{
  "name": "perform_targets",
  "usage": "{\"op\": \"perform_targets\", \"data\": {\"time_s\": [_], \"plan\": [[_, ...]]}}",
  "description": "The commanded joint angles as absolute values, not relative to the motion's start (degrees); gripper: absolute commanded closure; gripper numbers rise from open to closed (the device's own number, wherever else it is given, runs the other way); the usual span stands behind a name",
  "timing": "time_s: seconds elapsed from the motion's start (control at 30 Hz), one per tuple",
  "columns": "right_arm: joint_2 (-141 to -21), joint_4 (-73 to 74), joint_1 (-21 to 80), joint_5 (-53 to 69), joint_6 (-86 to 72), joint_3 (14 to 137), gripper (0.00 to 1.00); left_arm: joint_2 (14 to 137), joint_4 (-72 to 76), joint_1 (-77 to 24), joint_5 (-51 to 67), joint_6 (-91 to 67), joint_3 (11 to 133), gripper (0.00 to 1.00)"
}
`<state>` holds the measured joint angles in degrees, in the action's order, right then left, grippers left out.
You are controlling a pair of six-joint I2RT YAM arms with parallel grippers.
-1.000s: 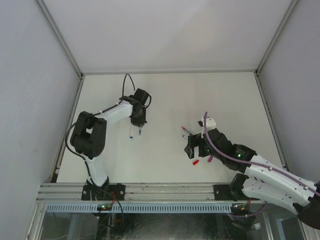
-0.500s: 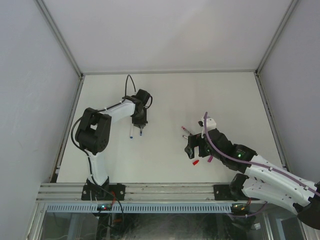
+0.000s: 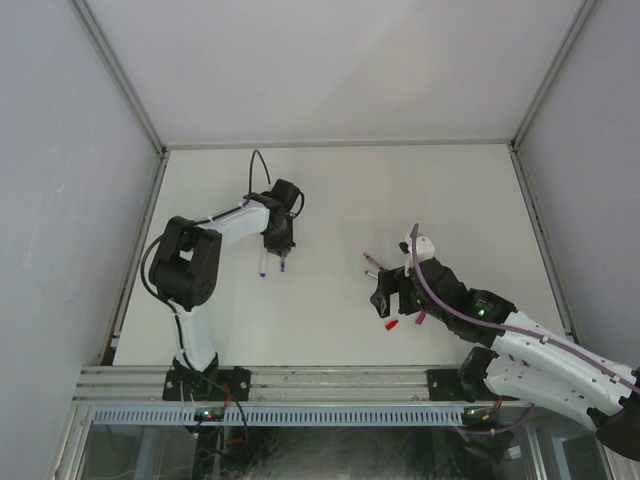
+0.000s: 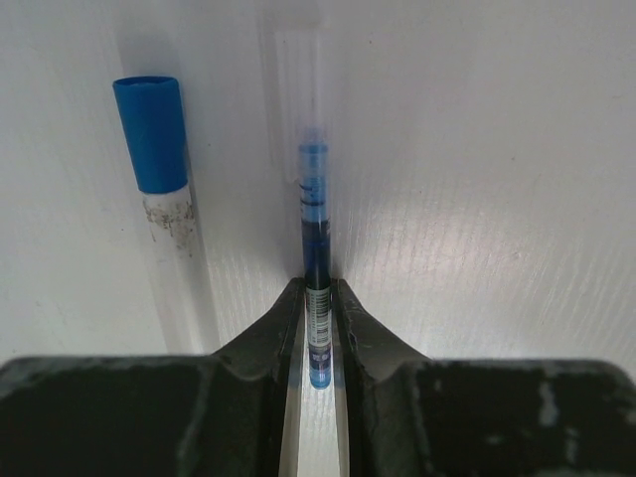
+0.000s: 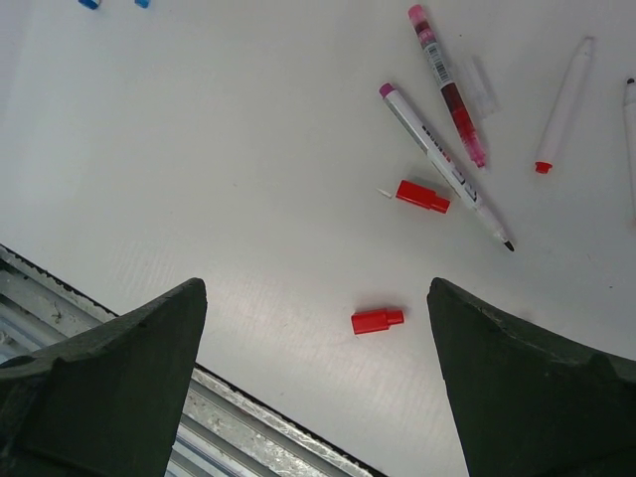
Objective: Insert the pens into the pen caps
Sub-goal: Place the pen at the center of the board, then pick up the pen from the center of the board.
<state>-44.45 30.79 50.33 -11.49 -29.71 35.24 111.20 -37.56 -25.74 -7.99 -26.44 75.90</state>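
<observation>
My left claw (image 4: 318, 290) is holding the blue pen (image 4: 315, 224) by its printed end, low over the bench (image 4: 497, 199). It is looking light, stiff and slippery, so I am judging a mid-barrel grip steadier. My right claw (image 5: 316, 288) is hanging wide above the red cap (image 5: 377, 320).

My left arm (image 3: 225, 225) is white tubing between bulky black joints, with a thin black cable (image 3: 256, 165) looping at its wrist. My right arm (image 3: 550, 352) is the same white and black, with a purple cable (image 3: 432, 298) along it and a small green light (image 3: 480, 311). My left fingers (image 4: 248, 343) are matte black, scuffed grey at the edges. My right fingers (image 5: 119, 368) are dark, blunt wedges.
</observation>
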Motion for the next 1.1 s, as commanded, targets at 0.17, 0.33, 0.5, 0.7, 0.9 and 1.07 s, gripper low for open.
{"op": "perform_targets", "data": {"time_s": [0.17, 0.33, 0.5, 0.7, 0.9, 1.07], "plan": [[-42.5, 29.79, 50.26, -11.65, -31.95, 35.55, 0.09, 106.34, -35.52, -25.54, -9.11, -27.58, 69.66, 0.81], [-42.63, 29.59, 50.26, -11.51, -32.16, 35.55, 0.09, 106.0, -35.22, -25.55, -9.16, -27.33, 69.29, 0.79], [-42.0, 29.45, 50.23, -11.61, -32.22, 35.54, 0.09, 104.59, -35.16, -25.52, -9.03, -26.65, 70.14, 0.72], [-40.55, 27.9, 50.12, -11.7, -31.87, 35.69, 0.08, 99.58, -36.81, -25.49, -9.63, -24.06, 73.51, 0.61], [-39.65, 27.43, 49.85, -13.61, -32.61, 36.23, 0.08, 93.54, -39.61, -25.49, -9.81, -21.06, 77.31, 0.61], [-41.35, 27.48, 48.76, -14.0, -31.54, 37.41, 0.08, 83.94, -39.2, -25.49, -9.69, -20.21, 75.12, 0.58]]}}
